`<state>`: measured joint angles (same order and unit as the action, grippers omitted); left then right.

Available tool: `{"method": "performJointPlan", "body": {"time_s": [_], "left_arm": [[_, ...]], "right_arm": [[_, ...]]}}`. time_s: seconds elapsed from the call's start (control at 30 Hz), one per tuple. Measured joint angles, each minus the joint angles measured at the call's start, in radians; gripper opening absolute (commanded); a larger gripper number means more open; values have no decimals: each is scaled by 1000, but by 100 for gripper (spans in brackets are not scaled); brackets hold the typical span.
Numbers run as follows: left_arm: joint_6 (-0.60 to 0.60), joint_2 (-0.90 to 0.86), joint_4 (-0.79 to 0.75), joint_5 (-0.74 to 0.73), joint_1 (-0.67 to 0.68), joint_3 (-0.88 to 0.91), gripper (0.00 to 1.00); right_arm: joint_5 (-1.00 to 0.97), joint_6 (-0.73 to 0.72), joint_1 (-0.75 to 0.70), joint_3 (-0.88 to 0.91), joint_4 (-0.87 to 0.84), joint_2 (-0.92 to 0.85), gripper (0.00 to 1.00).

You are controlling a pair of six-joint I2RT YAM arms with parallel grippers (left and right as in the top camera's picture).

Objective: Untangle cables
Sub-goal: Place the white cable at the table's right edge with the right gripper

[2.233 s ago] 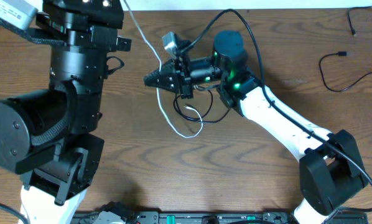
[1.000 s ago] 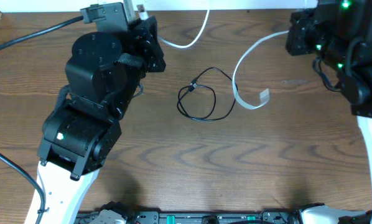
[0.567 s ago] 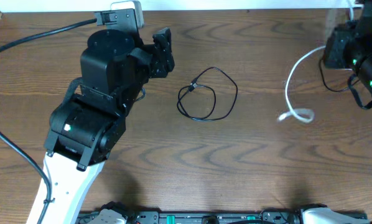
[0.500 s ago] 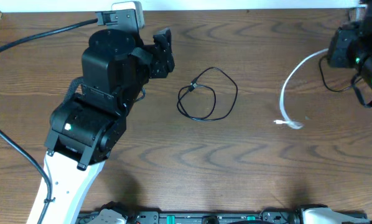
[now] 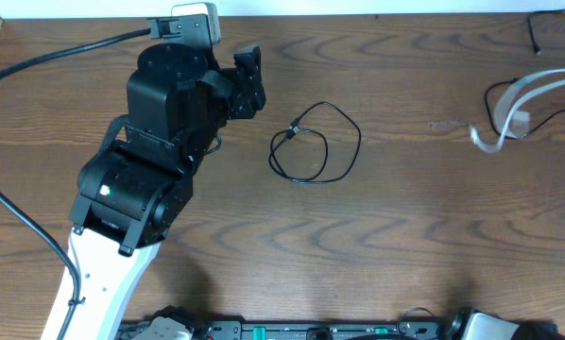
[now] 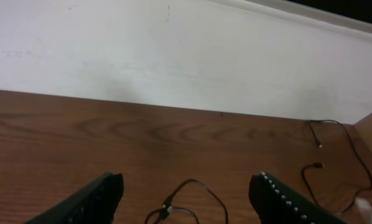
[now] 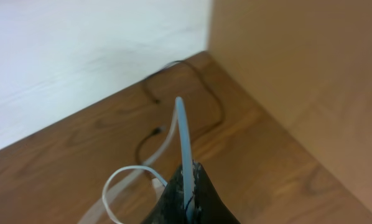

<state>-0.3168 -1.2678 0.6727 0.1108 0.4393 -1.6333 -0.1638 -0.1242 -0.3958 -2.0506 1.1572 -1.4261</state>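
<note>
Nearest the base, the left gripper hangs over the wooden table with its fingers spread wide and empty. Just ahead of it, mid-table, a thin black cable lies alone in a loose loop. Well off to the right, the right gripper is pinched tight on the white cable, which shows blurred and is apparently lifted off the wood. A second black cord lies beside it, and a third black cord lies in the far right corner by the white wall.
</note>
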Motion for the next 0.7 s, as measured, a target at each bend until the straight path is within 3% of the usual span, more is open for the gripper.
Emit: {"method": "performJointPlan", "body": {"time_s": [0.3,0.7], "left_arm": [[0,0,-3,0,0,0,70],[0,0,-3,0,0,0,69]], "right_arm": [[52,-9,-202,6,-14,-62,1],[63,-48,-338,100,-69,-242,1]]}}
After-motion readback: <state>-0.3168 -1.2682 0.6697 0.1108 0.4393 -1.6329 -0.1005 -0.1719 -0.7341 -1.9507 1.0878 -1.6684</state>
